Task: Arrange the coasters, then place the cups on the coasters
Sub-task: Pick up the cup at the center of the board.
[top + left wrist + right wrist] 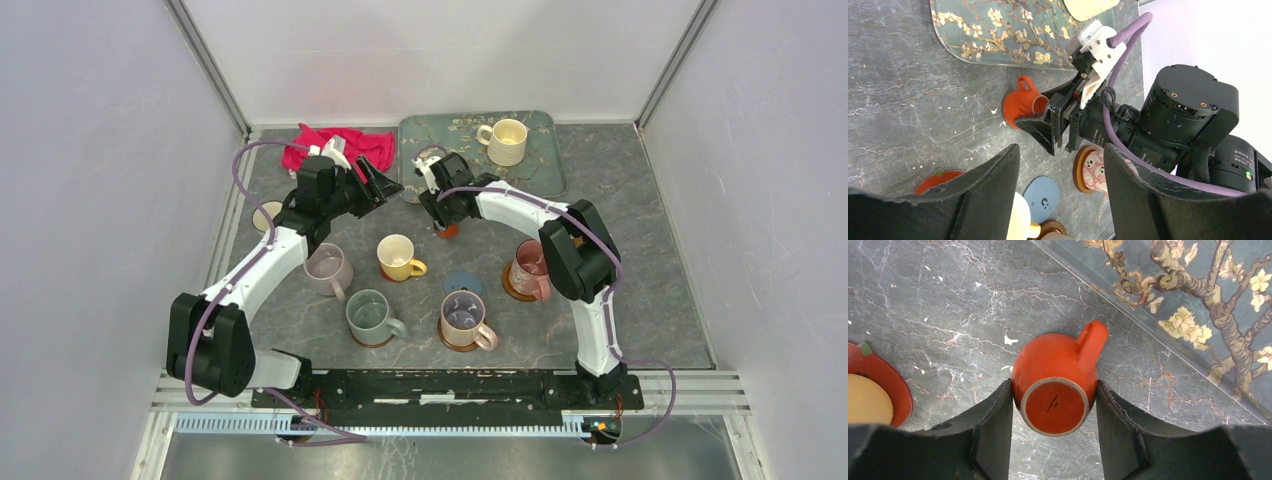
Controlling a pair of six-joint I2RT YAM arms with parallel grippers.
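Note:
The tiny orange cup (1055, 375) lies on its side on the table, base toward the right wrist camera and handle pointing at the tray. My right gripper (1054, 386) is shut on it, a finger pressed to each side; from above the cup (449, 232) shows just under that gripper (445, 220). My left gripper (385, 185) hovers open and empty close by, facing the right one. In its view the open left gripper (1062, 165) frames the orange cup (1020, 105) and a bare blue coaster (1043, 197). The yellow cup (398, 257), mauve cup (325, 268), grey-green cup (368, 315) and pink floral cup (528, 268) stand on coasters.
A teal blossom tray (535, 165) at the back holds a cream cup (505, 141). A red cloth (340, 145) lies at the back left. Another mug (462, 318) stands on a brown coaster near the front. The blue coaster (462, 284) lies between the cups.

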